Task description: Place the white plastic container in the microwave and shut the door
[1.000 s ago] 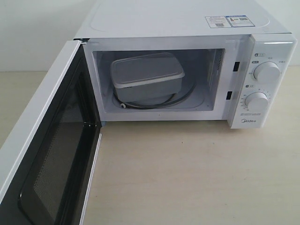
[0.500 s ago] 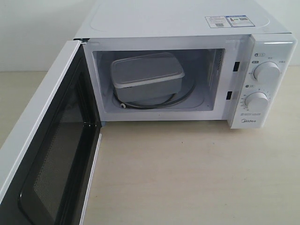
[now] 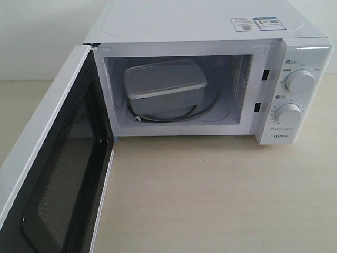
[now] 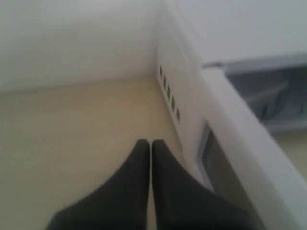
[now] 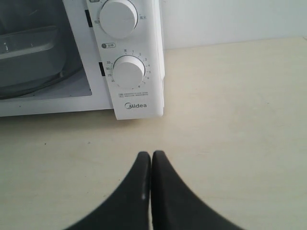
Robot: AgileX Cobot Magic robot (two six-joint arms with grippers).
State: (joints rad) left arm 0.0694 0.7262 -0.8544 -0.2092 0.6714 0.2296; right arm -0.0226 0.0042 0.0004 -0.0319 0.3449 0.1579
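Nothing has shifted in the past second: left gripper [image 4: 151, 143] and right gripper [image 5: 151, 154] clenched empty over the table [image 3: 210, 200], door [image 3: 63, 174] wide open, container [image 3: 164, 84] inside the microwave [image 3: 200, 21], leaving only the door to close.

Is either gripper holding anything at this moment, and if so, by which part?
Nothing is held. The left gripper and the right gripper are both shut and empty; the white plastic container sits untouched inside the microwave.

A beige tabletop [image 3: 210, 200] meets a white wall [image 3: 31, 37].
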